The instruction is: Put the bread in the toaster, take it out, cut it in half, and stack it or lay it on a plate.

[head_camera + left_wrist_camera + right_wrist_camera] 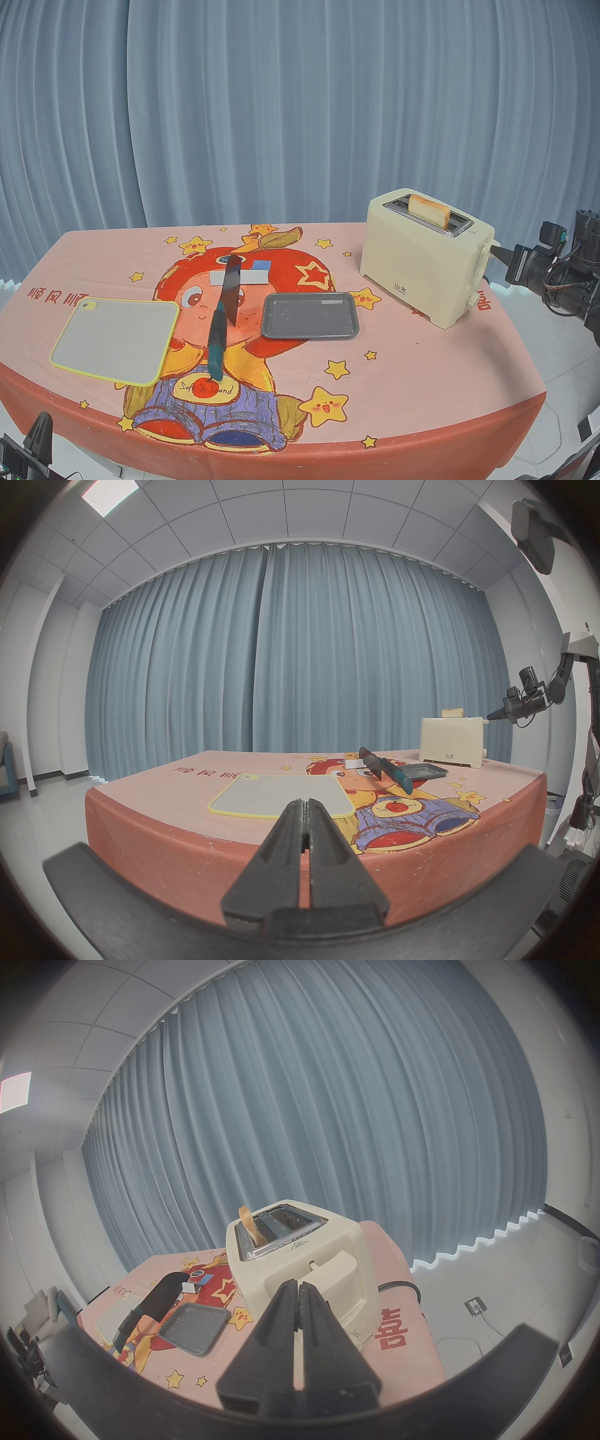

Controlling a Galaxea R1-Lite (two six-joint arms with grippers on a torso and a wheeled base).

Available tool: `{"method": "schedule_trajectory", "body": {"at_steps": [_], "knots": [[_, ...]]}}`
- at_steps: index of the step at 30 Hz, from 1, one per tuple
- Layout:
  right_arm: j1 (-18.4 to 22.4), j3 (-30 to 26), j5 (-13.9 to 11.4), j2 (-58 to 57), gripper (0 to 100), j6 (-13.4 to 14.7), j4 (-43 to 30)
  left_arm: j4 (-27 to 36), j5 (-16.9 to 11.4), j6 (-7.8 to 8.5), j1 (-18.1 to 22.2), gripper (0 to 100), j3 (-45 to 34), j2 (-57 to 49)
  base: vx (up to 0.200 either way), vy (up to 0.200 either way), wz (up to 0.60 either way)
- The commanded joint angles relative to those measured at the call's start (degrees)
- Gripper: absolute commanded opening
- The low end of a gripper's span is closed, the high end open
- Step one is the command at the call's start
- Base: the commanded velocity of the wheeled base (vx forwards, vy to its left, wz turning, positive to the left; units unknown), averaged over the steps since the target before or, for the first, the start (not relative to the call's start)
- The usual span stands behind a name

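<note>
The bread (429,210) stands on edge in one of the two slots of the toaster (425,259), its top half above the rim. It rides high, so we judge it either not yet pushed down or already popped; we cannot tell which.

The right gripper (498,251) is level with the toaster's side, right by the lever (331,1269). Its fingers are pressed together with nothing between them. We judge that a closed tip suits pushing a lever and is no use for grabbing bread, so the lever looks like the step in hand. Whether the tip touches the lever is unclear.

The left gripper (306,836) hangs low off the near left corner of the table (437,375), well apart from everything. Its fingers are closed too, and empty. It looks parked out of the way until the cutting.

The rest is laid out for later steps:
- The cutting board (115,339) lies flat on the left of the table, on the left arm's side.
- The knife (224,312) is just beside it, handle toward the robot. Its blade end is propped on small blocks (240,277), probably so the handle can be gripped from the table.
- The grey plate (310,315) lies flat between knife and toaster, bare, ready for the halves.

Cutting and plating are not begun.
</note>
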State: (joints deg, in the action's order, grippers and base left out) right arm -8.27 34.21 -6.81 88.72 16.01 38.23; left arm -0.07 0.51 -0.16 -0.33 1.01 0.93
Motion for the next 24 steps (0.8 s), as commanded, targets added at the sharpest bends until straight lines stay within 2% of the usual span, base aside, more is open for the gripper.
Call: {"method": "schedule_trajectory", "body": {"at_steps": [1,24], "knots": [[0.00,-0.46,-0.04,0.49,0,-0.01,0.00,-0.01,0.02,-0.02,-0.02,0,-1.01,-0.22,0.000,0.000,0.00],[1.15,-1.51,-0.22,3.30,0,-0.27,-0.09,-0.01,0.02,-0.02,-0.02,0,-1.01,-0.31,0.000,0.000,0.00]]}}
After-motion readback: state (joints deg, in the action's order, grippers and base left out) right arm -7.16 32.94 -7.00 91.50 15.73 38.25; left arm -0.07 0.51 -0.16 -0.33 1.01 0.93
